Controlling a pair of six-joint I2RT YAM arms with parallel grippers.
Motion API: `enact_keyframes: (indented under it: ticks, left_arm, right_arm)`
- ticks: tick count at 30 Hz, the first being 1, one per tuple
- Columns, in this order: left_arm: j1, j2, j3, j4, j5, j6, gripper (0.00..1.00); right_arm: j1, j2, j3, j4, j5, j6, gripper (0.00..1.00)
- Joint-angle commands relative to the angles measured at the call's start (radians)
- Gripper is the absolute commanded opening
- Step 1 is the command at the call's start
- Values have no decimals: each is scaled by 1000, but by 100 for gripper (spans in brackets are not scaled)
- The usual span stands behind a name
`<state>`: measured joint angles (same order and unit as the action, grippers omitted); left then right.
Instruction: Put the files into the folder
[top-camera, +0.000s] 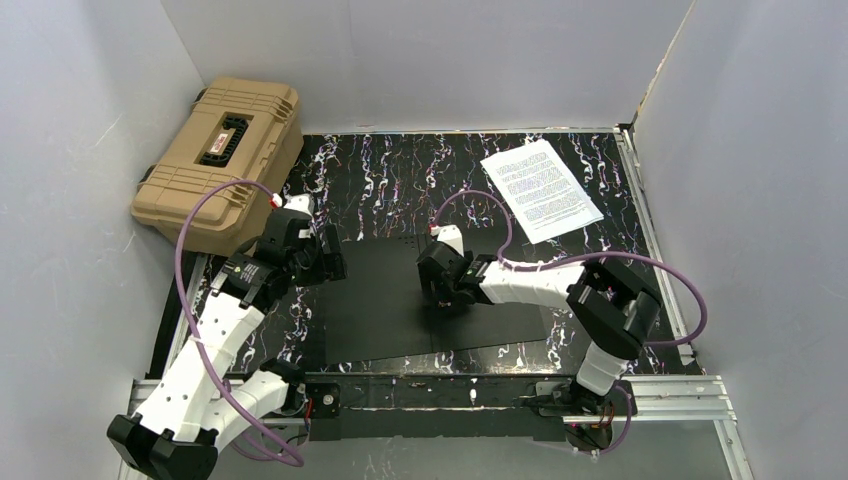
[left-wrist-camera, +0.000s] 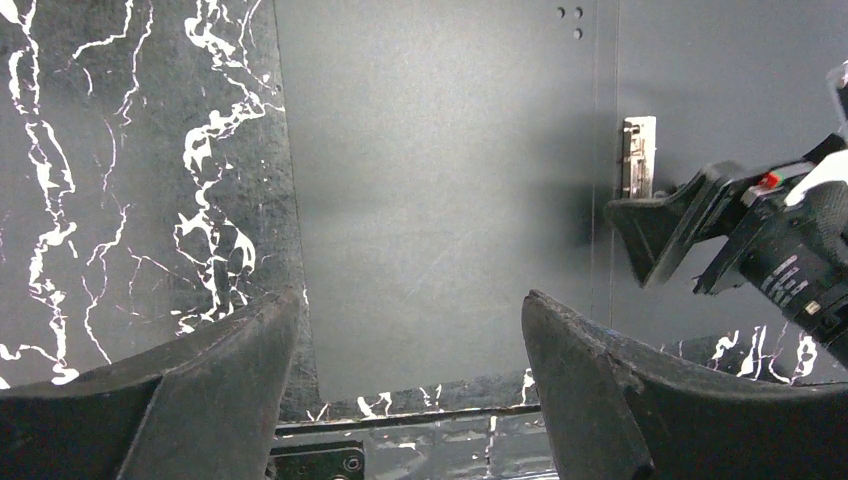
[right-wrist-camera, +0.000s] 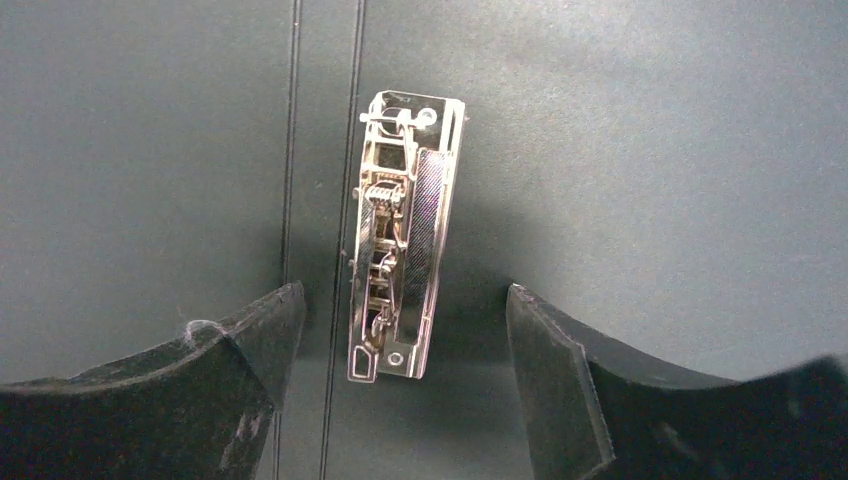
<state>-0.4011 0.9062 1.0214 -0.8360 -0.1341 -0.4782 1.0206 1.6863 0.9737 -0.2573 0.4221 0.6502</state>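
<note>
As folder (top-camera: 385, 300) lies open, matte black

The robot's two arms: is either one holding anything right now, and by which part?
Nothing is held. The left gripper is open over the folder; the fingers of the right gripper straddle the metal clip, with gaps on both sides.

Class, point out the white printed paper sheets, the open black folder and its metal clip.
White printed paper sheets (top-camera: 542, 190): top view, centre.
Open black folder (top-camera: 375, 300): top view, left panel.
Metal clip (right-wrist-camera: 400, 240): right wrist view, middle.
</note>
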Motion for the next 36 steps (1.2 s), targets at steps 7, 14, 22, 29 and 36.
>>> enact_keyframes:
  ticks: [7,14,22,29,36]
  left_arm:
    - [4,-6,-69,61,44,18,80]
    - [5,-7,-78,62,43,23,80]
    - [4,-13,-81,54,38,27,80]
    - [5,-10,-80,53,40,28,81]
    - [5,-10,-85,51,49,30,81]
  right_arm:
    - [-17,53,64,46,60,59,61]
    - [-17,96,87,37,89,78,49]
    - [-16,119,98,21,120,107,21]
    - [-17,117,93,-9,174,183,6]
    - [-17,121,98,-7,172,196,7]
